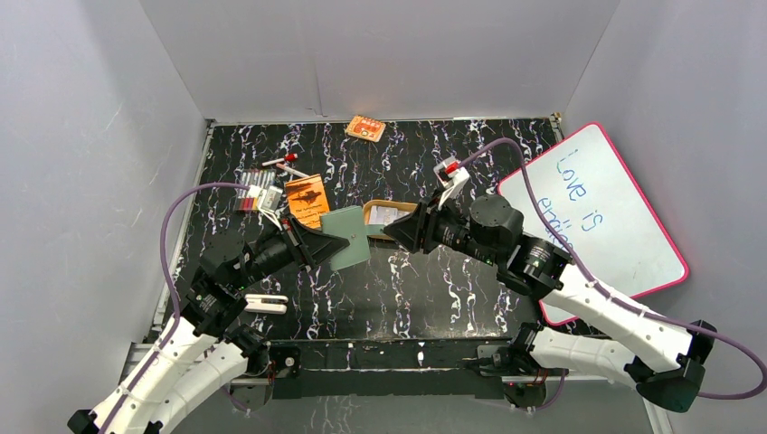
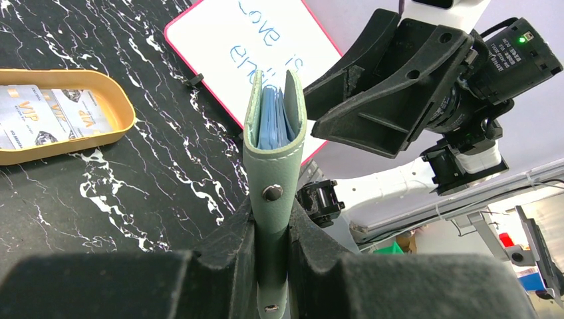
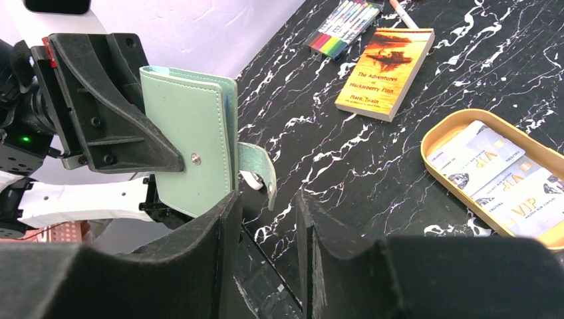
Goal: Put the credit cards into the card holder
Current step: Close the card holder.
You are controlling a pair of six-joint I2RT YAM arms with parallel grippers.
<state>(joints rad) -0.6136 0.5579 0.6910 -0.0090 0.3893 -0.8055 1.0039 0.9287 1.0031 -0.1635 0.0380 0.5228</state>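
Observation:
My left gripper is shut on the spine end of the sage-green card holder and holds it above the table. In the left wrist view the holder stands upright, slightly parted, with blue sleeves showing inside. My right gripper is open and empty, facing the holder a short way off; in the right wrist view the holder sits up and to the left with its snap tab hanging loose. Pale credit cards lie in the tan oval tray, also seen in the left wrist view.
An orange booklet and a pack of markers lie at the back left. A small orange-and-white packet sits by the back wall. A pink-edged whiteboard leans at the right. Grey walls enclose the table.

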